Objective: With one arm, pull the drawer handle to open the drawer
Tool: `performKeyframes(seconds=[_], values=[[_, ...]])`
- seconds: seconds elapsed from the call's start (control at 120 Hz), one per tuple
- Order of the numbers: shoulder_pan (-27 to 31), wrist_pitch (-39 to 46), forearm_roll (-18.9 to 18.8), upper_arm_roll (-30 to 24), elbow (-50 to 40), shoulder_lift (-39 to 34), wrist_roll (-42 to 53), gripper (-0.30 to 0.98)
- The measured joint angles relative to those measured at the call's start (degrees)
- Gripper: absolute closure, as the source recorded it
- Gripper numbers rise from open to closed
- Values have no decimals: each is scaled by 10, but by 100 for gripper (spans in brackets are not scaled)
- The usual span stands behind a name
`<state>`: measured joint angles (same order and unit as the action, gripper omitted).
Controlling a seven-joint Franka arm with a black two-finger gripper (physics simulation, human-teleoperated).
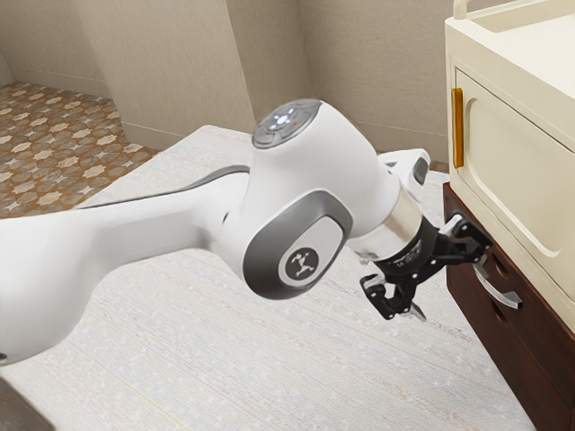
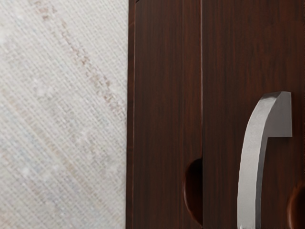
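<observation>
In the exterior view, I am holding my pincer (image 1: 449, 286) tilted beside the dark chest, its two fingers standing wide apart and gripping nothing. The silver handle (image 1: 496, 293) is curving out from the drawer front (image 1: 530, 310), just below the pale cabinet (image 1: 503, 153), and one finger is hanging close to the handle's end; whether they are touching, I cannot tell. The drawer is looking shut to me, so I am judging this as the last of the approach, with the pull not yet begun. In the wrist view, the handle is bowing away from the wood, one foot (image 2: 281, 114) meeting the front, and the neighbouring panel (image 2: 164, 119) with its dark hollow (image 2: 193, 191) is lying beyond a seam. My hand is seeming off-centre, so I am aiming to line up with the middle of the bow first, one finger on each side, without knocking the foot or scraping the wood. Then I am planning to close firmly and draw straight out from the front, slowly and without twisting, since a sideways tug could be jamming the drawer or letting the smooth metal slip.
</observation>
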<state>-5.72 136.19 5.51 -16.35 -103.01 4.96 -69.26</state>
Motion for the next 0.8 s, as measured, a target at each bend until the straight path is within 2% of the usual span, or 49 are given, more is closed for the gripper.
performKeyframes(seconds=[0.8], values=[[-13,25,4,1,-2,14,7,0]])
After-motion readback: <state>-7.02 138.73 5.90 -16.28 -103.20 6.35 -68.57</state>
